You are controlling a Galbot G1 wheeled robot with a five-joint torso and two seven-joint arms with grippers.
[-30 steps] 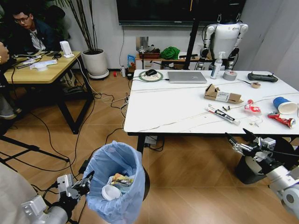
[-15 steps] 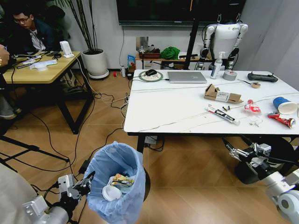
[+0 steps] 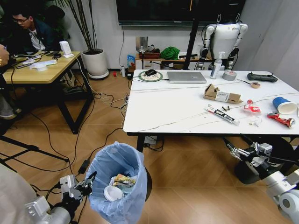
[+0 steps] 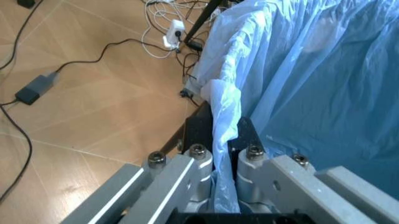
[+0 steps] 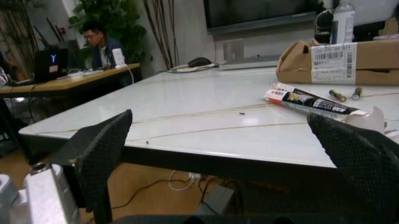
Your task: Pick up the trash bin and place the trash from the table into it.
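Left claw (image 3: 88, 179) is clamped on the rim of the trash bin (image 3: 117, 186), low at the robot's left over the wood floor (image 3: 187, 182). In the left wrist view the fingers (image 4: 249, 140) pinch a fold of the light-blue bag (image 4: 311, 84) against the dark bin edge. Inside the bin: a white cup lid (image 3: 113, 193) and a colourful wrapper (image 3: 122, 179).

Right claw (image 3: 232, 147) hovers just below the near edge of the table (image 3: 168, 109), fingers apart, holding nothing; right wrist view looks between them across the tabletop.

Trash on the table, right half: torn cardboard box (image 3: 222, 94), black-and-white tube (image 3: 222, 115), small red-and-white wrapper (image 3: 252, 108), blue cup (image 3: 284, 104), red tube (image 3: 281, 119). Silver laptop (image 3: 187, 77) and tape roll (image 3: 229, 75) sit at the far edge.
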